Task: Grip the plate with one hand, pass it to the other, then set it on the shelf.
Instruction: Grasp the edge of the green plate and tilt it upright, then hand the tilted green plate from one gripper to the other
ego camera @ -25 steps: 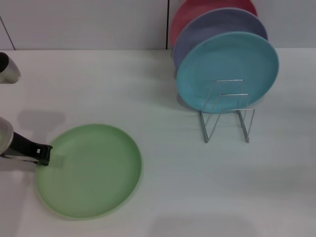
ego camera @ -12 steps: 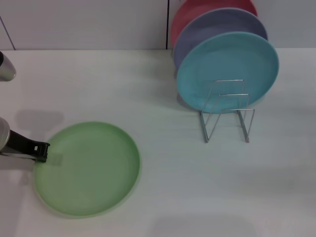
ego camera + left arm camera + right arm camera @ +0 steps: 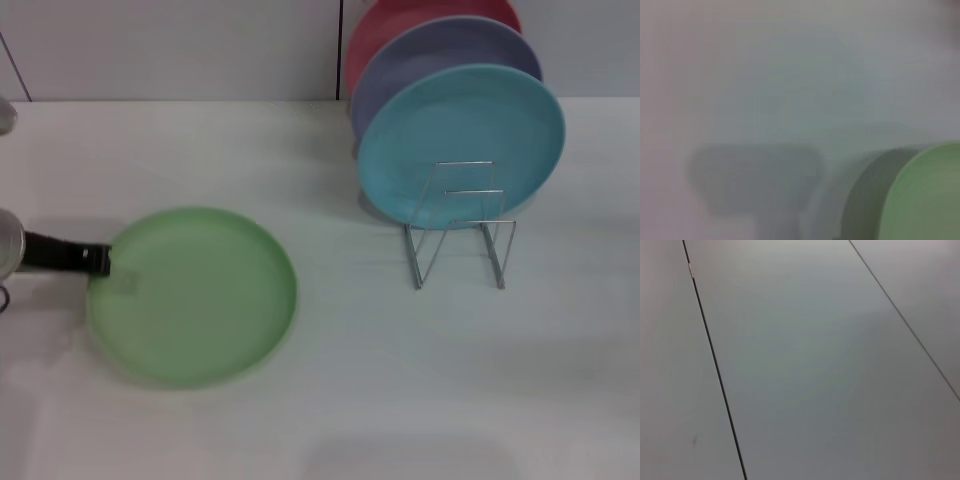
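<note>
- Left tool (image 3: pixel 100 260), black and two-fingered, is clamped on the left rim of the round pale green plastic plate (image 3: pixel 195 295), over the white table (image 3: pixel 330 400).
- Only the left wrist view shows the plate's shadow beneath it.
- Three plates stand in the silver wire shelf (image 3: pixel 460 235): turquoise (image 3: pixel 460 140), lavender (image 3: pixel 430 55), red (image 3: pixel 400 20).

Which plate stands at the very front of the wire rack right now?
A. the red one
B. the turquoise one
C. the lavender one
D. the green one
B: the turquoise plate stands on edge in front of the lavender plate and the red plate, with empty loops of the rack before it. The green plate is off to the side, its rim at the left gripper.
</note>
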Controlling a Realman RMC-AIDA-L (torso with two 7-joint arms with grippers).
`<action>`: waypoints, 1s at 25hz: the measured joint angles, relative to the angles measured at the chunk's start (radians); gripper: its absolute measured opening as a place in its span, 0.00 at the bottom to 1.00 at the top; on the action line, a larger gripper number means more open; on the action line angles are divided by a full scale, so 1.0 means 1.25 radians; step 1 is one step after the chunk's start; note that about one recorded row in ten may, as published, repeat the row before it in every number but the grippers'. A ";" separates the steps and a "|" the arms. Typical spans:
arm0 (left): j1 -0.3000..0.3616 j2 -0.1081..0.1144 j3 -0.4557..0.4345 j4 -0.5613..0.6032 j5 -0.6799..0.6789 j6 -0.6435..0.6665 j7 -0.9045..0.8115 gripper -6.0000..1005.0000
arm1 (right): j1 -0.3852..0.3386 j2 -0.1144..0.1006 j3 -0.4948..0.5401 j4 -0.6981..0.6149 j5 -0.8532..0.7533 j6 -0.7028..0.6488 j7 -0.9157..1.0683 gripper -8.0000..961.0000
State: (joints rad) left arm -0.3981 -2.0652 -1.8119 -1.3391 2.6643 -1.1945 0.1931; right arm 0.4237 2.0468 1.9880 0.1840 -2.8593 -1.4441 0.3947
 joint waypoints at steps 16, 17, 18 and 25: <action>0.121 0.000 0.071 0.019 -0.277 0.393 0.197 0.04 | 0.006 -0.002 0.000 0.000 -0.001 0.012 -0.001 0.67; 0.137 0.000 0.074 0.019 -0.315 0.414 0.241 0.04 | 0.006 -0.002 0.000 0.000 -0.002 0.019 -0.001 0.67; 0.149 0.000 0.077 0.019 -0.349 0.434 0.277 0.04 | 0.006 -0.002 0.000 0.000 -0.002 0.024 -0.003 0.67; 0.243 -0.001 0.169 0.052 -0.650 0.664 0.603 0.04 | 0.002 -0.003 -0.004 0.000 -0.005 0.034 -0.019 0.67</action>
State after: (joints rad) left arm -0.0941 -2.0665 -1.6005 -1.2738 1.8518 -0.3640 0.9466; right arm 0.4261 2.0431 1.9829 0.1840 -2.8655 -1.4019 0.3706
